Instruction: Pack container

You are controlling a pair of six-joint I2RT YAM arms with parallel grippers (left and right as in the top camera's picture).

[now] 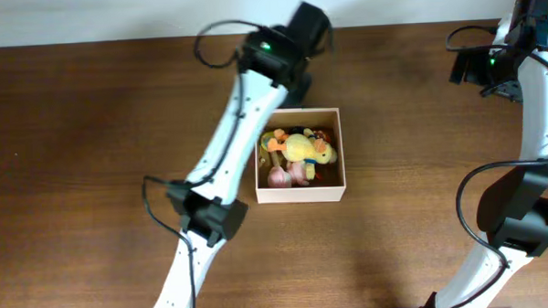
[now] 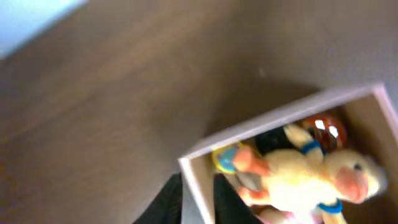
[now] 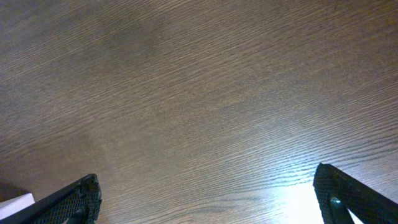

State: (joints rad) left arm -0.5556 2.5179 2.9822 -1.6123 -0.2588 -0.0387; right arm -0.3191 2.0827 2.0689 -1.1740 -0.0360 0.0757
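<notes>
The container point(image 1: 301, 196), a square white-walled box, sits mid-table with several small toys inside, a yellow plush duck point(image 1: 306, 146) on top. My left gripper point(image 1: 288, 97) is at the box's far left corner, mostly hidden under its wrist. In the left wrist view its two black fingers point(image 2: 168, 202) hang well above the container's white wall point(image 2: 280, 115). The left gripper point(image 2: 198, 198) looks slightly open, though the view is blurred. My right gripper point(image 3: 205, 199) hangs wide open over bare wood at the far right point(image 1: 477, 69).
Dark brown wooden table point(image 1: 90, 133) all round the box. The left arm point(image 1: 215, 165) runs diagonally from the front edge up past the box's left side. The right arm point(image 1: 523, 209) stands along the right edge. A small white corner point(image 3: 15, 204) shows low left in the right wrist view.
</notes>
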